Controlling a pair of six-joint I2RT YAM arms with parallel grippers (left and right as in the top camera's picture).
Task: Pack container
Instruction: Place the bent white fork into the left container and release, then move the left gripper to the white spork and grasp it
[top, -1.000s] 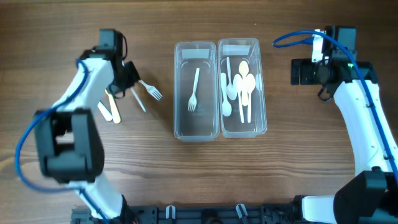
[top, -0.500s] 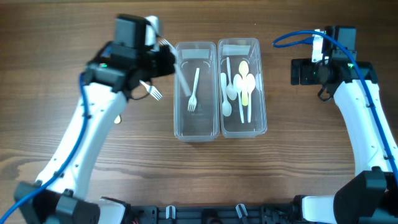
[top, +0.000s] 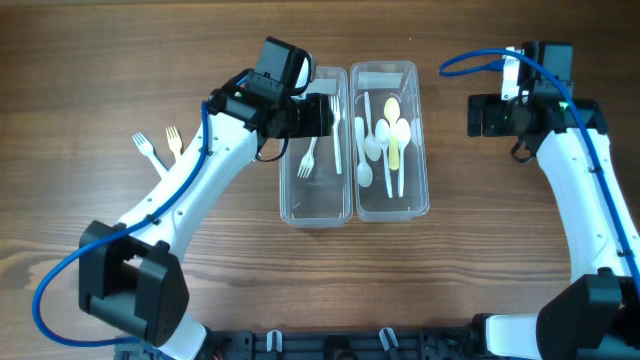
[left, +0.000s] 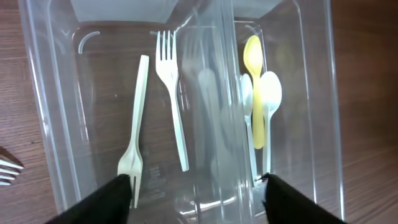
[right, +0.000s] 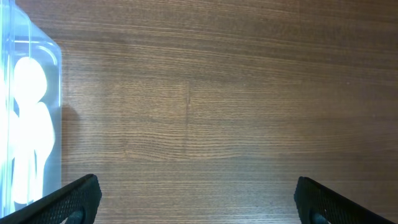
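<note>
Overhead, above the left container (top: 288, 200): left gripper (top: 318, 115), fingers spread wide, holds nothing. Inside that container: two white forks (left: 140, 106), flat, side by side. Just right of it: spoons (top: 385, 140) in the right container (top: 424, 190). Left of it: two loose forks (top: 146, 152) on the table (top: 230, 280). Well right of it: right gripper (right: 196, 199), parted, empty.

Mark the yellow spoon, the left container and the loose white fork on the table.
yellow spoon (left: 252, 53): left wrist view, bowl.
left container (top: 318, 202): overhead view, bare floor.
loose white fork (top: 148, 152): overhead view, handle.

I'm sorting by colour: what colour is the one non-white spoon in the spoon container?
The spoon is yellow, clearest in the left wrist view.
</note>
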